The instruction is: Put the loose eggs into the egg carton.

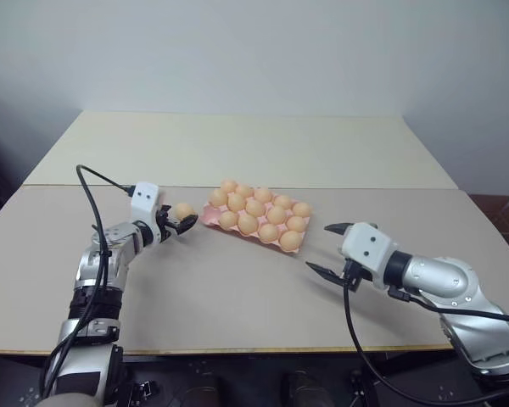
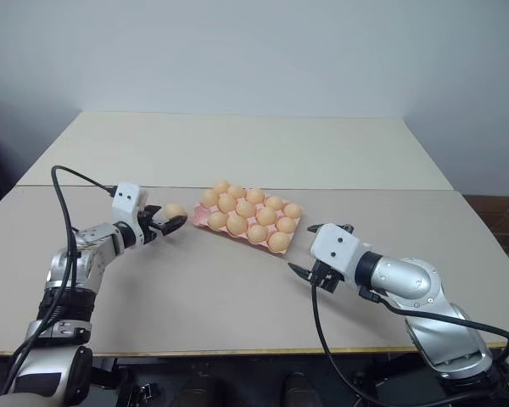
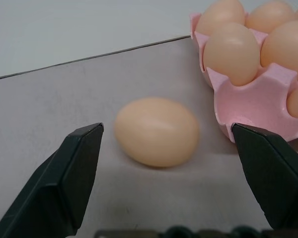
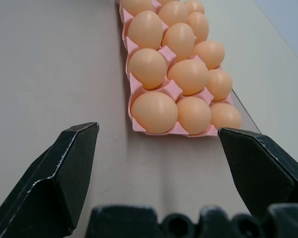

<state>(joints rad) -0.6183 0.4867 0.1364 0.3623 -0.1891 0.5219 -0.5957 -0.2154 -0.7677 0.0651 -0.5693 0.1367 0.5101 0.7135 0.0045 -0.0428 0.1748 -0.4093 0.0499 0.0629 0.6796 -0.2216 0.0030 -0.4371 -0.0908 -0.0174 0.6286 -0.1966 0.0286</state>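
Loose egg: lies on the table, between the spread fingers of the left gripper, touching neither (just beside the carton's corner).
Right gripper: spread wide, holding nothing, near the carton.
Egg carton: pink, cups hold eggs.

Beige table, seam across top; plain pale wall behind.

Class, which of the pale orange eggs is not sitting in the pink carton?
The pale orange egg lying on the table between the left claw's open fingers; the rest sit in the pink moulded carton.
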